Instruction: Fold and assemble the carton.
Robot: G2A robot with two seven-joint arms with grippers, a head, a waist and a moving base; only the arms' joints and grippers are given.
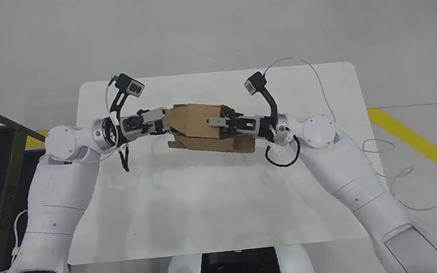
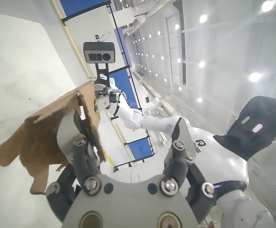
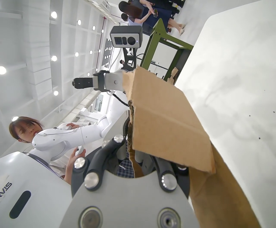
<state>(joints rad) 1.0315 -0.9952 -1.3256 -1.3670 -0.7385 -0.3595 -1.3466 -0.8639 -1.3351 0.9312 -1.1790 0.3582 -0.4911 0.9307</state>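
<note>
Against carton [image 2: 41,133], one left finger [image 2: 78,123] (jaws spread wide).

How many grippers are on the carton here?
2. The left gripper, open, meets the carton at its end toward the robot's left; the right gripper meets the opposite end.

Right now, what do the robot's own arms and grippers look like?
Both arms, left arm and right arm, are smooth white shells with rounded joints. Black cables loop at the wrists. Each wrist carries a small dark camera on a bracket. The left gripper has a grey metal base, black fingers and silver screws.
</note>
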